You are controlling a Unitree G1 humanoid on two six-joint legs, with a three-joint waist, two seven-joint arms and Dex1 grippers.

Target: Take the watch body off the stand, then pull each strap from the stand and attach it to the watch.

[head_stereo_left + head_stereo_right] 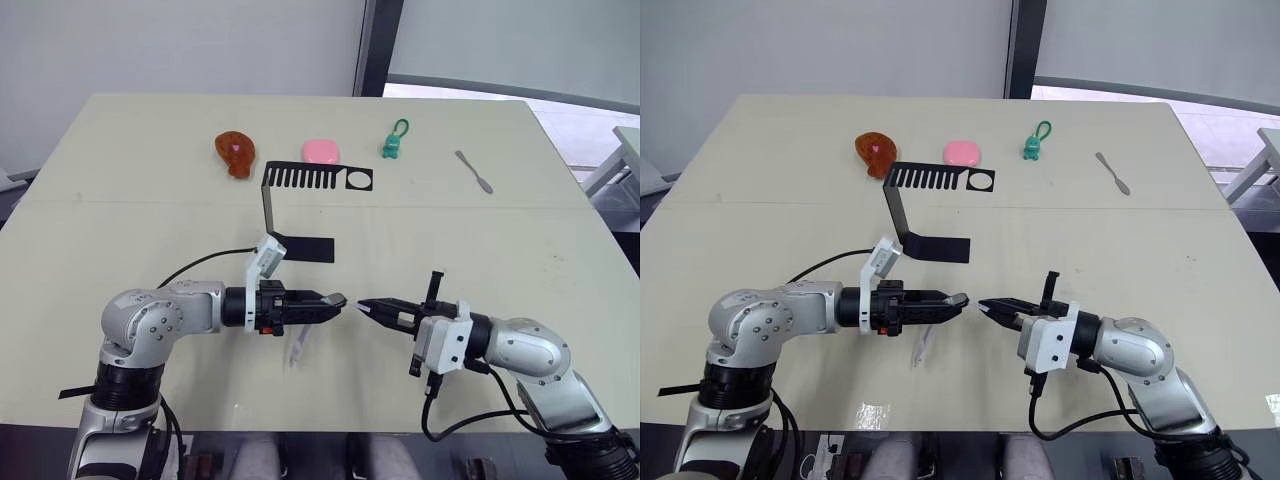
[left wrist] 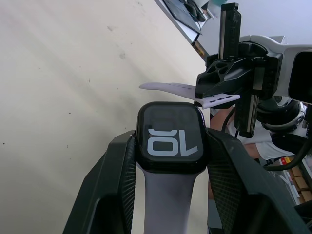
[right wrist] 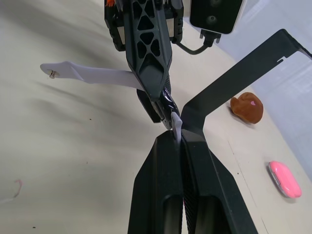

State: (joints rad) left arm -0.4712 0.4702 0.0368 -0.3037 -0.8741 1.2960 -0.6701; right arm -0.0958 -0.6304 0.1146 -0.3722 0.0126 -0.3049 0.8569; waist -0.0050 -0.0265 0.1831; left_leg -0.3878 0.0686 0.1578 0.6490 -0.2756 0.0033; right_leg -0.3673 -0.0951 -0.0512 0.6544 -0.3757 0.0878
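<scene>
The left pincer (image 1: 338, 299) is clenched on the watch body (image 2: 169, 136), held above the front of the pale surface (image 1: 120, 200), with the first strap (image 3: 92, 75) already fixed to it and hanging down behind the fingers. Facing it, tips almost touching, the right pincer (image 1: 362, 306) is clamped on the second strap (image 2: 187, 91), the one with the row of holes, held crosswise at the free end of the watch case. The step in hand looks to be joining this last strap; the next move calls for lining the strap's end with the case slot and sliding it home. Behind them the stand (image 1: 300, 190) is bare. Further back lie a brown toy (image 1: 235, 153), a pink case (image 1: 321, 151), a green keychain figure (image 1: 393, 143) and a grey spatula (image 1: 473, 171). Grey walls and a dark upright post close the room.
</scene>
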